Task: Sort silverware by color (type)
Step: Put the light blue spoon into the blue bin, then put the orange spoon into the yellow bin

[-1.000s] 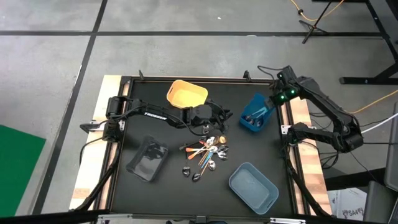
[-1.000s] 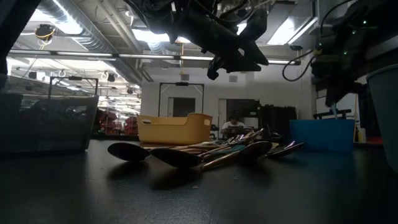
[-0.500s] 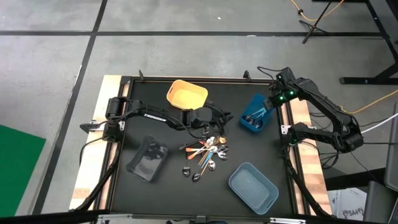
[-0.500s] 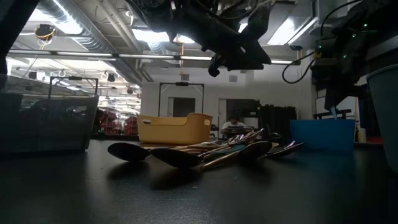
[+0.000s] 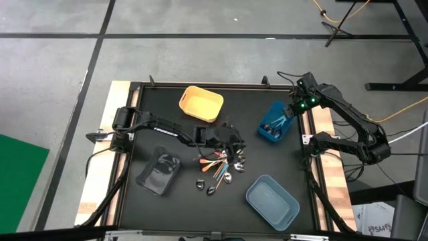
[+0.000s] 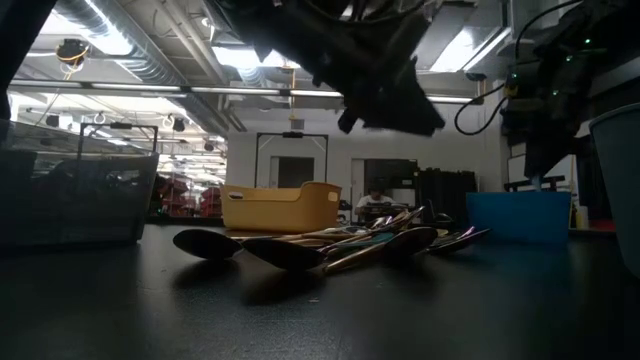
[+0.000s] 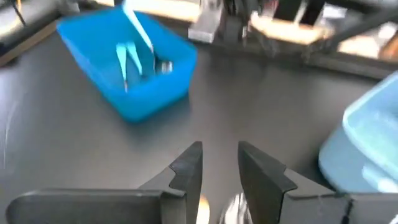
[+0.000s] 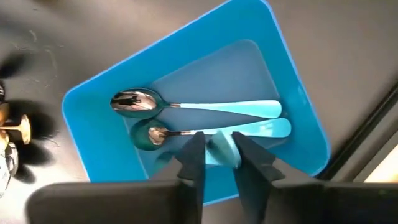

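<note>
1. The right hand [image 8: 217, 163] hangs over the bright blue bin [image 8: 292, 93] at the right side of the high view. A light-blue handle [image 8: 222, 151] sits between its fingers. The fingers look a little apart, so I cannot tell if they grip it or have just let go.
2. Two blue-handled spoons [image 8: 199, 107] lie side by side in that bin, under the hand.
3. The left hand [image 7: 219, 163] has its fingers apart and holds nothing. In the high view it sits near the middle of the frame, right over the pile of silverware [image 5: 221, 165].
4. The pile lies on the black counter [image 5: 174, 194]. In the low view the spoons lie in a heap on top of each other, at the middle of the frame. Some are silver, some gold, and some have blue or orange handles.
5. The yellow bin [image 5: 200, 102] is at the upper middle of the high view, the clear bin [image 5: 158, 171] at the lower left, and the grey-blue bin [image 5: 272, 200] at the lower right. I see no silverware in these three.
6. I think the step now is dropping a blue piece into the blue bin, while the left hand gets ready to pick.
7. Next, the left hand needs to go down and pinch just one spoon. That looks tricky, because the spoons cross each other.
</note>
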`<state>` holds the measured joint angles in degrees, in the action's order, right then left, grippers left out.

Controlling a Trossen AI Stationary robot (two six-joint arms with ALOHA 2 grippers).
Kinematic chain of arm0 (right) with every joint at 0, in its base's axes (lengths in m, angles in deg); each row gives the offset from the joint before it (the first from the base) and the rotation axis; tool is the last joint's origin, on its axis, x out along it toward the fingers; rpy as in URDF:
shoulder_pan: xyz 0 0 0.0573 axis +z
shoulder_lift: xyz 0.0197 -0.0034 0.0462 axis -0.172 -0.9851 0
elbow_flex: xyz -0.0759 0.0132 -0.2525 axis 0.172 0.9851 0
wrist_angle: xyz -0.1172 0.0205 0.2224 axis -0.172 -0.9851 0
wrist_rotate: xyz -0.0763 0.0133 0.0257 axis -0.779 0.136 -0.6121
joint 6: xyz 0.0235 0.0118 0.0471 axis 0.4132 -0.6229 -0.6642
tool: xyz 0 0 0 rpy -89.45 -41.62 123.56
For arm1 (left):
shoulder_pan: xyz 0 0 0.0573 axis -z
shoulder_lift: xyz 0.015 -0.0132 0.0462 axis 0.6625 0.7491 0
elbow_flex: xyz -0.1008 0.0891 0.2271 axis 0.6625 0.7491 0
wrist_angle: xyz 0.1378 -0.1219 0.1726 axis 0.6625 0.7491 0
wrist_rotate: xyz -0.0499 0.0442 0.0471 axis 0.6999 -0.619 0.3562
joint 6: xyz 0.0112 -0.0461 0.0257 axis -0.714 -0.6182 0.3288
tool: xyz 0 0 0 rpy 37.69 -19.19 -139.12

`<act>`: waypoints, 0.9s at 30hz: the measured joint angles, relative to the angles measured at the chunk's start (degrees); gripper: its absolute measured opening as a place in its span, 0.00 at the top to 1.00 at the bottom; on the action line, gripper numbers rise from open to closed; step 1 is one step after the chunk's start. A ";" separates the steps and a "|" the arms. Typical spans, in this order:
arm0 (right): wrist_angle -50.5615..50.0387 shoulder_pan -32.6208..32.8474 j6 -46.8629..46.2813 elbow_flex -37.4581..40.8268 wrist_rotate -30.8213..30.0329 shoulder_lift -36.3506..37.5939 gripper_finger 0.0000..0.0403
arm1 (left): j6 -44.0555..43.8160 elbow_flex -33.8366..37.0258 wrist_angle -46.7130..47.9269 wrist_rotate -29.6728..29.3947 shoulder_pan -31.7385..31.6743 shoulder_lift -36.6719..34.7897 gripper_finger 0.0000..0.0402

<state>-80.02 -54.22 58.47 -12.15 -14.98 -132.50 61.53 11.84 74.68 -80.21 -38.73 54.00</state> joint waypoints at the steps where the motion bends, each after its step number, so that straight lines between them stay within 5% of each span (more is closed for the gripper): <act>1: 0.05 0.00 -0.02 0.00 -0.36 0.00 0.81 | -0.01 0.00 1.68 0.03 0.26 0.00 0.76; 15: 0.00 -0.02 -0.07 0.00 -0.35 0.00 0.77 | -0.57 0.00 26.11 0.04 4.97 0.00 0.76; 27: -4.98 -0.01 -0.07 -7.02 -3.83 0.03 0.77 | -3.15 0.00 28.85 -0.31 6.70 0.00 0.76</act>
<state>-85.00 -54.22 58.40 -19.16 -18.80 -132.47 58.38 11.84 103.53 -80.51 -32.04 54.00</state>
